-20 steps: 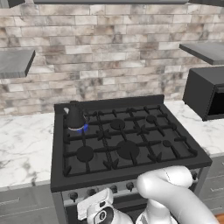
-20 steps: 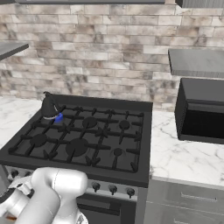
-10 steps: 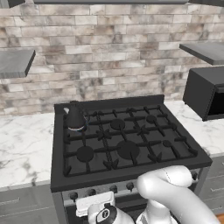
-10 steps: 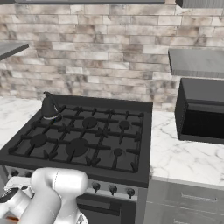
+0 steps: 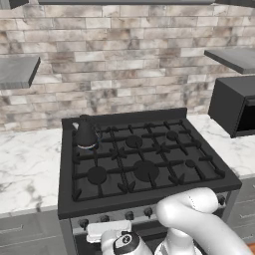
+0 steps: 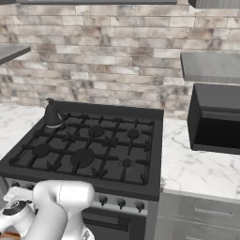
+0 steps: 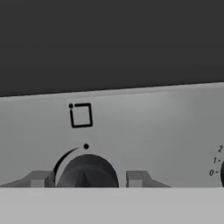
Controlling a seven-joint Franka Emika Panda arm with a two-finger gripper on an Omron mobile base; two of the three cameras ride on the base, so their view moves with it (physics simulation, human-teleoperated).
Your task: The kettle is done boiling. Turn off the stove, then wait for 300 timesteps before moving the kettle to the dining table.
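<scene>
Straddling a knob (image 7: 87,171), the gripper (image 7: 87,178) is standing with its fingers (image 7: 40,178) apart, one on each side; I cannot tell whether the pads are touching the knob or just clearing it. A small dot is showing just above the knob, and over that a square burner mark on the silver panel (image 7: 153,127); another dial's numbers are peeking in at the right edge.

Outward from there, the wrist (image 5: 124,243) is sitting low in front of the stove (image 5: 139,164), pressed close to the knob row, with the white arm (image 5: 191,214) bending down from the base and folding back toward the panel's left end. In the right base view the same hand (image 6: 14,213) is hanging at the stove's near left corner.

The kettle (image 5: 85,132) is resting on the back left burner, apart from the arm, and no flame is showing under it in either base view, so the burner is probably off and the turning step looks finished or nearly so.

By my judgement, the next move is calling for the fingers to be backing straight off the knob without nudging it, then holding idle through the wait before reaching up and over the grates for the kettle's handle.
</scene>
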